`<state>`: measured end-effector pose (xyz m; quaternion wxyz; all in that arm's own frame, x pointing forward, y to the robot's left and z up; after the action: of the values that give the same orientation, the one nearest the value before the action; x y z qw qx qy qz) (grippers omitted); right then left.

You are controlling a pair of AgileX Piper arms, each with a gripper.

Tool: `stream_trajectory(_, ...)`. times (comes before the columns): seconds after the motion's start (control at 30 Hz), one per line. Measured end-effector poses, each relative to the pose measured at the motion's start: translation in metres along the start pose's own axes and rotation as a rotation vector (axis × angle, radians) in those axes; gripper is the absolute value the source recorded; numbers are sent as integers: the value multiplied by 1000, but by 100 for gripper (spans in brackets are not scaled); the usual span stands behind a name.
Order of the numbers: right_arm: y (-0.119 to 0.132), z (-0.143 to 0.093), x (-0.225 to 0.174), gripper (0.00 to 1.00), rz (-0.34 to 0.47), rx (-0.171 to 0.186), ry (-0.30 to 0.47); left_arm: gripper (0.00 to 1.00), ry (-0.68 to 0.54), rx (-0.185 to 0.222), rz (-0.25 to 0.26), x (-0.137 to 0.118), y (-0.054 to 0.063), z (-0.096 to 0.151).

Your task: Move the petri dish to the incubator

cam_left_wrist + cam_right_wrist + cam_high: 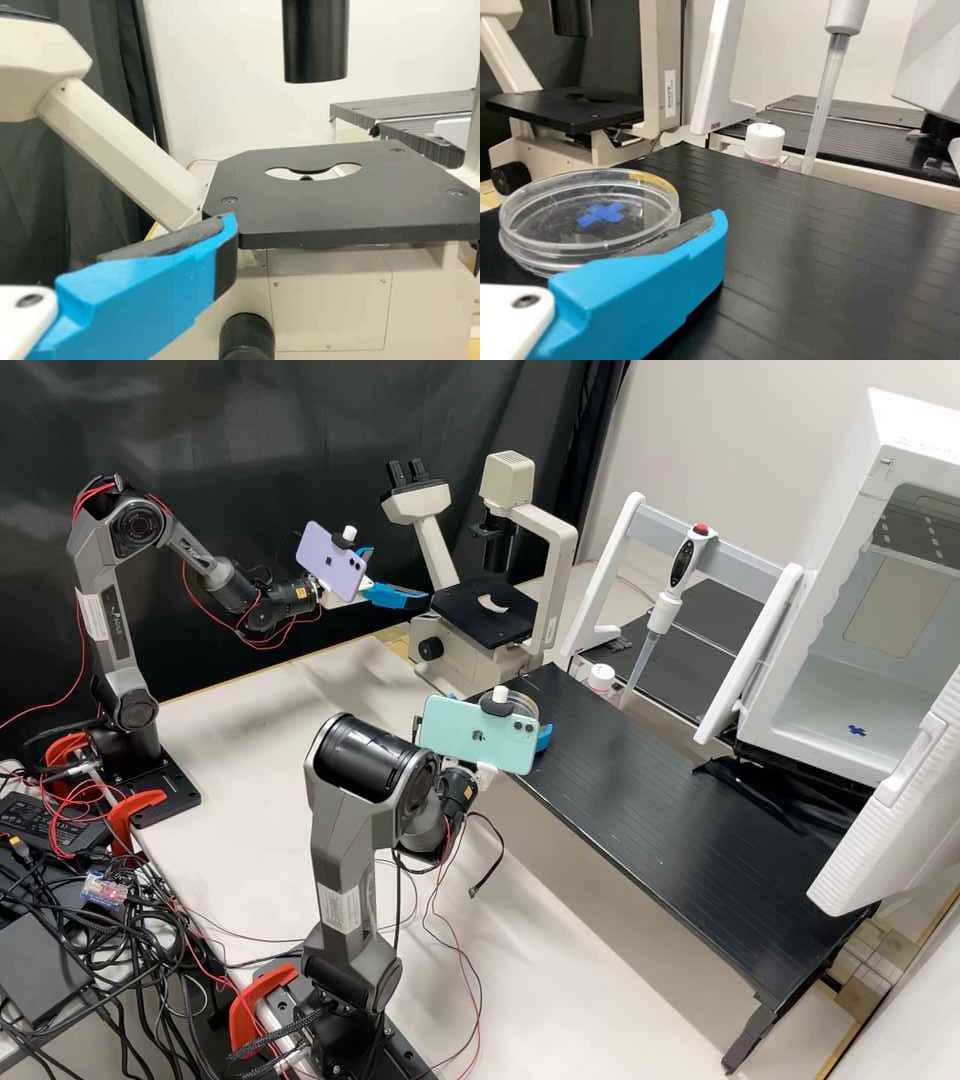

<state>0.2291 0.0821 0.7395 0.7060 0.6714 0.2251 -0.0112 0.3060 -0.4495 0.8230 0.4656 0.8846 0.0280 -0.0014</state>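
Note:
The clear petri dish (524, 706) is partly hidden behind the phone on my right arm. In the right wrist view the dish (592, 214) shows a blue cross through it, above the left end of the black rack. My right gripper (545, 737) is at the dish's side; in its wrist view this gripper (652, 277) overlaps the dish's edge, and a firm hold cannot be made out. My left gripper (398, 574) is open and holds nothing, near the microscope; its wrist view has this gripper (150, 289) before the stage. The white incubator (845, 700) has a blue cross on its floor.
The microscope (485, 615) stands at the back. A pipette (665, 590) hangs on a white stand behind the rack (650, 800), near a white-capped bottle (765, 141). The incubator's door (890, 820) is swung out over the rack's right end. Cables lie at the left.

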Motion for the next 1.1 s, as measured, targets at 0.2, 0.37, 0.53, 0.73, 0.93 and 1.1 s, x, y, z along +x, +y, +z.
stream_trajectory(0.2, 2, 4, 0, 0, -2, 10, -5, 100, 0, 0, 0, 0, 0, 0)
stream_trajectory(0.37, 3, 5, 0, 0, -9, 22, 0, 100, 0, 0, 0, 0, 0, 0)
stream_trajectory(0.53, 7, 4, 3, 0, 0, 29, 10, 100, 0, 0, 0, 0, 0, 0)
stream_trajectory(0.73, 8, 4, 4, 0, 0, 33, 9, 100, 0, 0, 0, 0, 0, 0)
stream_trajectory(0.93, 9, 3, 4, 0, -4, 32, 2, 100, 0, 0, 0, 0, 0, 0)
stream_trajectory(1.1, 9, 3, 4, 0, -7, 32, -1, 100, 0, 0, 0, 0, 0, 0)
